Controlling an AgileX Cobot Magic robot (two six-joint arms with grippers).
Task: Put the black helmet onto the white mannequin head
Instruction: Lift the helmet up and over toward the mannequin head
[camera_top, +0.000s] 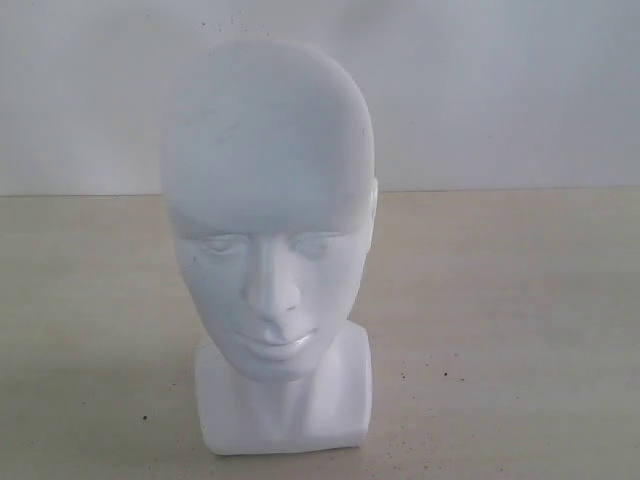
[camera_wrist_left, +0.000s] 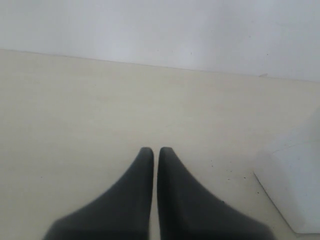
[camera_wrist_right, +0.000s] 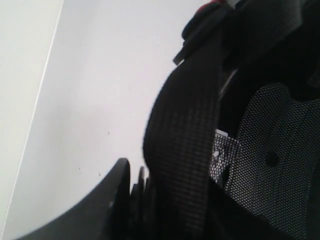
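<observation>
1. The black helmet (camera_wrist_right: 270, 150) is not on the white mannequin head (camera_top: 268, 200). It fills the right wrist view, mesh lining (camera_wrist_right: 260, 130) and chin strap (camera_wrist_right: 185, 140) close to the lens, and is outside the exterior view.
2. Both of the right fingers (camera_wrist_right: 117, 200) show, lying against the helmet's rim. I judge them clamped on that rim.
3. A hold on one edge lets the shell swing or slip. It could then come down tilted and catch on the forehead.
4. The loose strap hangs across the opening. It may snag on the crown or fold under the lining, leaving the helmet crooked.
5. The head stands upright and free on its small base (camera_top: 285, 410) on the tabletop (camera_top: 520, 300). An off-centre push could slide or topple it.
6. The left fingers (camera_wrist_left: 142, 170) are pressed almost together, holding nothing, low over the tabletop near a corner of the base but apart from it. They do not brace the head, and a careless move could knock it.
7. Only tabletop and plain wall (camera_top: 500, 90) surround the head. Nothing shows above the crown.
</observation>
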